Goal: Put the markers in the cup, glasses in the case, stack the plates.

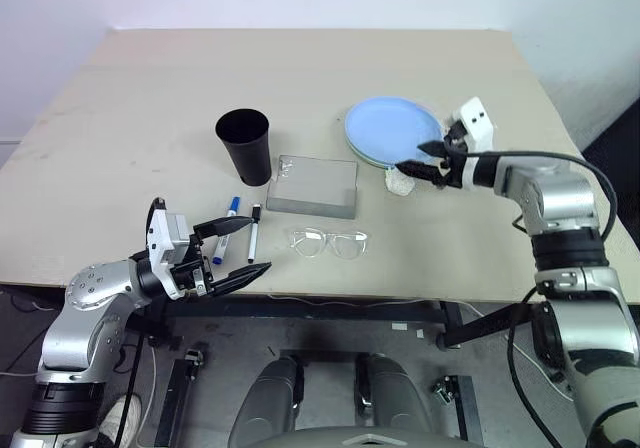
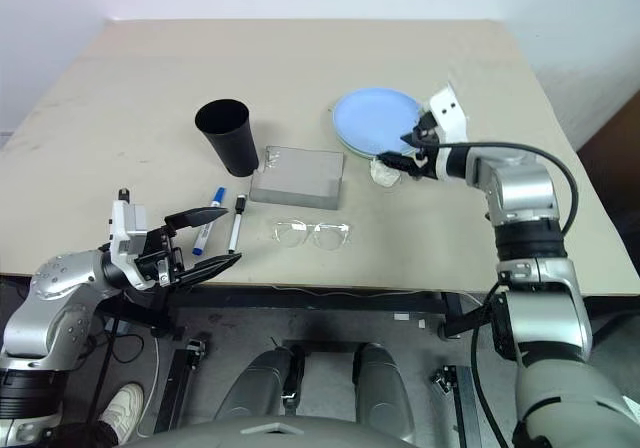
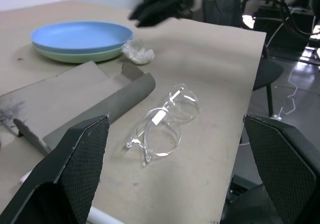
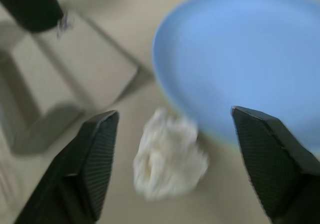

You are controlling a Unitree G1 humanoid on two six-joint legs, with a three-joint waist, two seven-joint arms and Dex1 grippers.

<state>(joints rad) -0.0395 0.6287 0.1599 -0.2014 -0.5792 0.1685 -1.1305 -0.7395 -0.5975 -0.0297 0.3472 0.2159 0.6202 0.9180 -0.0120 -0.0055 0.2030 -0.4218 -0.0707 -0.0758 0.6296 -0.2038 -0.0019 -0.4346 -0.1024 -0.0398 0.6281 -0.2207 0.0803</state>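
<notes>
Glasses of clear see-through plastic (image 1: 329, 242) lie near the counter's front edge, long axis left-to-right, just right of the left claw (image 1: 233, 253), which gapes empty. The right claw (image 1: 425, 160), also spread and empty, hovers far off by the stacked light blue plate (image 1: 392, 128), so I judge the left arm nearer

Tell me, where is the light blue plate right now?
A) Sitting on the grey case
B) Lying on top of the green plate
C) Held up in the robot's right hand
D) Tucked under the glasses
B: the light blue plate rests on the green plate, whose rim peeks out beneath it, near the crumpled white paper.
</notes>
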